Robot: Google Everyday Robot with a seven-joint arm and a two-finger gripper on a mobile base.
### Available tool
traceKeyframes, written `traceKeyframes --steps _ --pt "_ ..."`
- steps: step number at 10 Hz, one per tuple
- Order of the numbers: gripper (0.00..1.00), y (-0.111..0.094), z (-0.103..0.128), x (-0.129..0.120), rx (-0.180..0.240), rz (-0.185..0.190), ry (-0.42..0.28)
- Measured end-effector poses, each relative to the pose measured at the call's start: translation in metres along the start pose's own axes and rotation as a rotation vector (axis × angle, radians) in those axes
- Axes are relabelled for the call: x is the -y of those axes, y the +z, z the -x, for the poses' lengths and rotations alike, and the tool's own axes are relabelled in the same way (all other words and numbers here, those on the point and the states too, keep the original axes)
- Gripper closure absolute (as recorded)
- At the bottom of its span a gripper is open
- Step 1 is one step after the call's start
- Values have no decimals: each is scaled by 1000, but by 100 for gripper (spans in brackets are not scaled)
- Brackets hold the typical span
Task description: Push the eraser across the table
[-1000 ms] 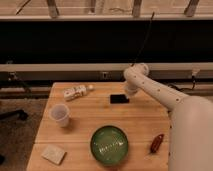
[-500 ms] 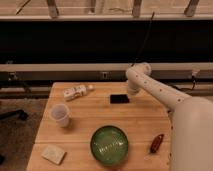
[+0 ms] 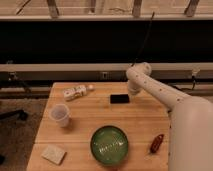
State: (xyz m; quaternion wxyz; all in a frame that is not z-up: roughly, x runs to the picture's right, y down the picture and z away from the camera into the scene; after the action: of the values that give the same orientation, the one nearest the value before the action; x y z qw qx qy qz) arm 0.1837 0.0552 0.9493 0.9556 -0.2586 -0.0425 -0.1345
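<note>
Behind the work surface runs a dark wall with pale horizontal rails, and in front of it stands the table [image 3: 145, 117], a light tabletop of long wooden planks. Near its far edge, a little right of centre, lies the eraser [image 3: 120, 98], a small flat black block resting flat on the wood with bare planks to its left and in front of it. The robot's white arm reaches in from the right, its elbow raised near the far edge, and the gripper [image 3: 133, 93] hangs down just beside the eraser's right end; whether it touches the block cannot be told. That low stance at the right end would suit a sideways shove, since a push from there would send the eraser leftward along the planks. To the left along the far edge lies a small white bottle [image 3: 76, 92] on its side, which sits roughly in that line and could be struck if the slide runs long. A clear plastic cup [image 3: 60, 114] stands upright nearer the left edge, a green bowl [image 3: 109, 145] sits at the near middle, a beige sponge-like pad [image 3: 53, 154] lies at the near left corner, and a red oblong object [image 3: 157, 143] lies near the right, all well apart from the eraser.
</note>
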Motion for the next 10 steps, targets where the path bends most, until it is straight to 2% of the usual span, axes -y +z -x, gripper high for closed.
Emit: traceKeyframes --steps 5,10 --pt "96 9 -3 -1 -17 31 2" --pt "96 13 7 -1 -10 48 -45"
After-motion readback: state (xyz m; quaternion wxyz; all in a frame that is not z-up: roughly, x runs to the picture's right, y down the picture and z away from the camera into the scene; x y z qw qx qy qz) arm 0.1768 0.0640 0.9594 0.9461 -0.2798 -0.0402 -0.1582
